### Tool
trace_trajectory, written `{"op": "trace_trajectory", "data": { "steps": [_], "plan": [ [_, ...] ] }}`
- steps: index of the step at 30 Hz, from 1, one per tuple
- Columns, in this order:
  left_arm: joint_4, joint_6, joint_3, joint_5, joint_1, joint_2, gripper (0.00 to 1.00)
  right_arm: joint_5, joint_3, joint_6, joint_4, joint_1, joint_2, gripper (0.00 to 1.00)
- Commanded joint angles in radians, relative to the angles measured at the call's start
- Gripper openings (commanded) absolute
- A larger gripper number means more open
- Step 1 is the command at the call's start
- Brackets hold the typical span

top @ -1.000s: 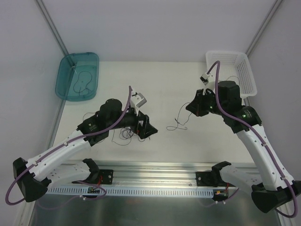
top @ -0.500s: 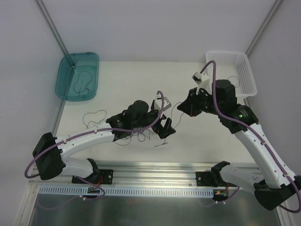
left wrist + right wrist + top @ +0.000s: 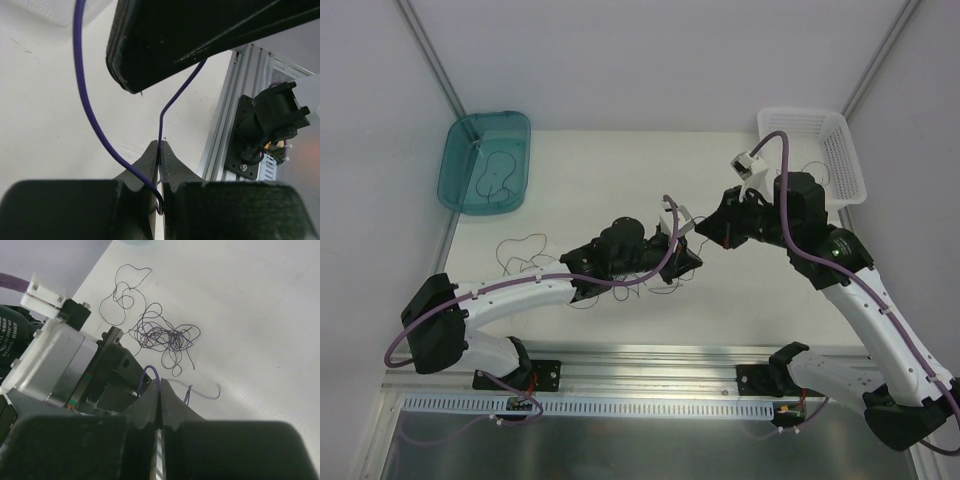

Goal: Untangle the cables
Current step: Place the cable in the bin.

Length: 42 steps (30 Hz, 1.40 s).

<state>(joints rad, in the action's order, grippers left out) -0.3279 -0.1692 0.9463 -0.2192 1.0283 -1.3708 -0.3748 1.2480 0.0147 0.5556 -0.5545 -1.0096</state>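
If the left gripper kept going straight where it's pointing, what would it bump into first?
Probably the right gripper, the black shape just ahead of the left gripper, which pinches a purple cable. How close is hard to tell.

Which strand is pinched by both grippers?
The lone purple strand bridging left gripper and right gripper; the tangle and separate loop lie free on the table.
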Motion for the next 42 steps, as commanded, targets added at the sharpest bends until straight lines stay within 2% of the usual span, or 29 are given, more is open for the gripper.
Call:
{"op": "trace_trajectory", "data": {
  "steps": [1,3,6,7,9,10,13,16,19,21,23,31,37,42],
  "plan": [
    [-0.08,-0.007,0.005,0.012,0.007,0.018,0.0,0.02,-0.013,0.011,-0.039,-0.004,0.037,0.01],
    [-0.08,-0.009,0.005,0.027,0.007,0.027,0.0,0.042,-0.022,0.013,-0.031,-0.004,0.049,0.02],
    [-0.073,-0.012,0.012,0.066,0.007,0.048,0.0,0.071,-0.039,0.011,-0.013,-0.005,0.077,0.21],
    [-0.054,-0.012,0.017,0.082,0.007,0.058,0.0,0.077,-0.044,0.01,-0.008,-0.005,0.083,0.39],
    [-0.033,-0.009,0.031,0.101,0.004,0.065,0.0,0.095,-0.045,-0.005,0.016,-0.004,0.109,0.58],
    [-0.02,-0.006,0.037,0.113,-0.002,0.068,0.0,0.105,-0.044,-0.009,0.03,-0.004,0.121,0.71],
    [0.053,-0.012,0.077,0.118,-0.026,0.067,0.0,0.145,-0.03,-0.044,0.081,-0.004,0.169,0.86],
    [0.107,-0.016,0.112,0.106,-0.082,0.082,0.0,0.186,-0.032,-0.062,0.125,-0.004,0.224,0.94],
    [0.165,-0.027,0.149,0.095,-0.172,0.113,0.0,0.232,-0.064,-0.073,0.159,-0.004,0.297,0.98],
    [0.217,-0.044,0.173,0.086,-0.27,0.128,0.0,0.238,-0.097,-0.074,0.158,-0.004,0.341,1.0],
    [0.245,-0.044,0.183,0.096,-0.339,0.151,0.0,0.234,-0.149,-0.071,0.141,-0.005,0.405,0.97],
    [0.3,0.042,0.265,0.214,-0.755,0.194,0.0,0.172,-0.278,-0.062,0.145,-0.004,0.48,0.97],
    [0.3,0.123,0.423,0.33,-1.017,0.058,0.0,0.126,-0.332,-0.047,0.124,-0.005,0.473,0.97],
    [0.293,0.151,0.633,0.342,-1.137,-0.146,0.0,0.094,-0.364,-0.039,0.099,-0.004,0.448,0.97]
  ]
}}
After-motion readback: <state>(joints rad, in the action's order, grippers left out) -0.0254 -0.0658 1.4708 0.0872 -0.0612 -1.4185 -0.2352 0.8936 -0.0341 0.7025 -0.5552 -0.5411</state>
